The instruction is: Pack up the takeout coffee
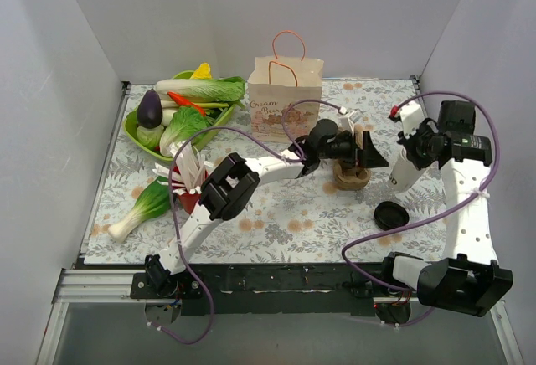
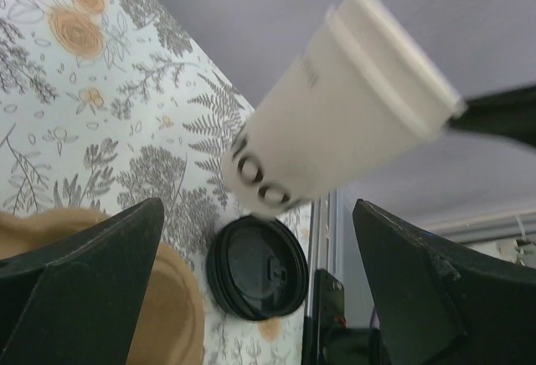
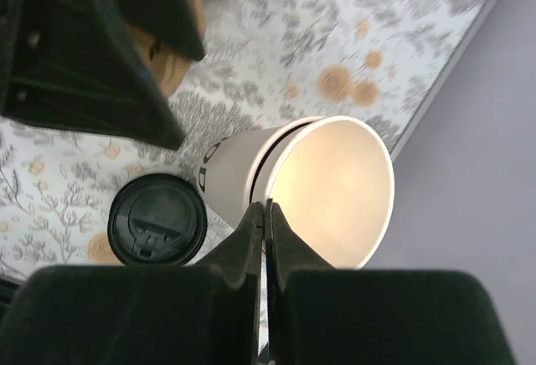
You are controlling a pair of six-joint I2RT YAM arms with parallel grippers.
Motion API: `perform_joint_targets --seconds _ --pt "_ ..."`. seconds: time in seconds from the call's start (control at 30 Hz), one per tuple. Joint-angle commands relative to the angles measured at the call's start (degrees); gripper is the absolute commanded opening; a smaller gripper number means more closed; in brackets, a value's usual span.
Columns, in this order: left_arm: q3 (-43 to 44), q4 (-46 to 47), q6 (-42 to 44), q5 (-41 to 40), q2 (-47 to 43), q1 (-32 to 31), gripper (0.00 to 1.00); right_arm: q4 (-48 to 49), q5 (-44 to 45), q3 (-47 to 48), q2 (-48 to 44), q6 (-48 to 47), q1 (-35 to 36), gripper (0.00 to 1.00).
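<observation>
No cup with a lid on it shows in any view. My right gripper (image 1: 410,154) (image 3: 266,208) is shut on the rim of a lidless white paper cup (image 1: 402,171) (image 3: 335,185) with black lettering and holds it tilted above the table. A loose black lid (image 1: 390,214) (image 3: 157,219) (image 2: 257,267) lies on the table below it. My left gripper (image 1: 368,154) (image 2: 258,210) is open and empty over a brown cardboard carrier (image 1: 352,177) (image 2: 172,315). The cup (image 2: 335,105) hangs just beyond its fingers.
A paper bag (image 1: 285,89) with handles stands at the back centre. A green tray (image 1: 138,135) of vegetables sits back left. A bok choy (image 1: 146,206) and a red holder of white sticks (image 1: 191,185) lie left of centre. Grey walls enclose the table.
</observation>
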Motion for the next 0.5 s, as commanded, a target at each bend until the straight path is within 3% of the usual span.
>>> perform_joint_targets --seconds 0.0,0.17,0.33,0.47 --pt "-3.9 -1.0 2.1 7.7 -12.1 2.9 0.98 -2.0 -6.2 12.2 -0.7 1.6 0.8 0.01" --pt "-17.3 -8.5 8.1 7.7 -24.2 8.2 0.98 -4.3 -12.0 17.2 -1.6 4.0 8.7 0.01" --pt "-26.7 -21.3 25.7 4.7 -38.4 10.0 0.98 3.6 -9.4 11.9 -2.2 7.7 22.9 0.01" --pt "-32.1 -29.7 32.6 -6.5 -45.0 10.3 0.98 11.3 -9.0 9.0 1.3 9.6 30.9 0.01"
